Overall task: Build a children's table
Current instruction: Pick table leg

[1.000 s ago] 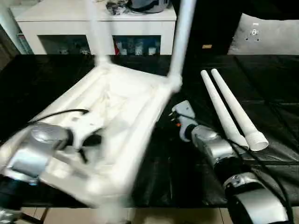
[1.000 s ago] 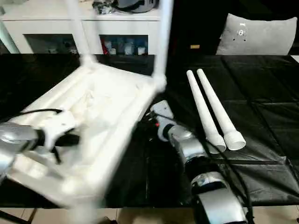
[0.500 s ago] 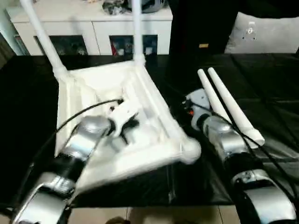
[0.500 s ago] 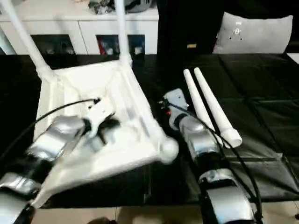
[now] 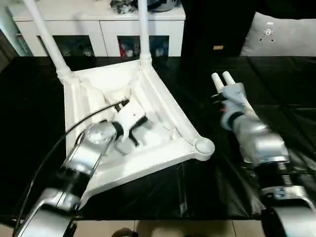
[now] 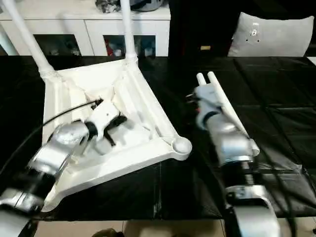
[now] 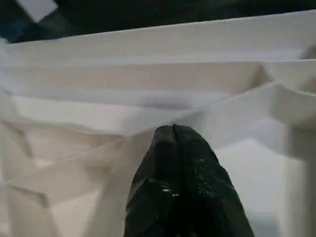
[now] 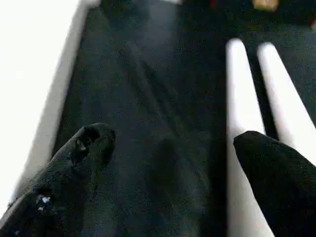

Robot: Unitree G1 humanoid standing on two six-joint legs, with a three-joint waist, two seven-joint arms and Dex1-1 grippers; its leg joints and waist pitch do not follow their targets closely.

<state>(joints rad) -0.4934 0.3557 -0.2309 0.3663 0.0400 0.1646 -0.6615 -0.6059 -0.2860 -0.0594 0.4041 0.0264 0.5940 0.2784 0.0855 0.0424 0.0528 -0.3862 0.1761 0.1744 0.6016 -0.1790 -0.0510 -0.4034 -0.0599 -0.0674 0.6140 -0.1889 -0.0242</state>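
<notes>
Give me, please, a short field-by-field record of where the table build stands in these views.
tabletop: upside down on the black surface, ribbed underside up
legs fitted: two, upright in the far corner sockets
legs loose: two, side by side right of the tabletop
near right socket: empty
left gripper: among the ribs, fingers together
right gripper: open, above the loose legs
</notes>
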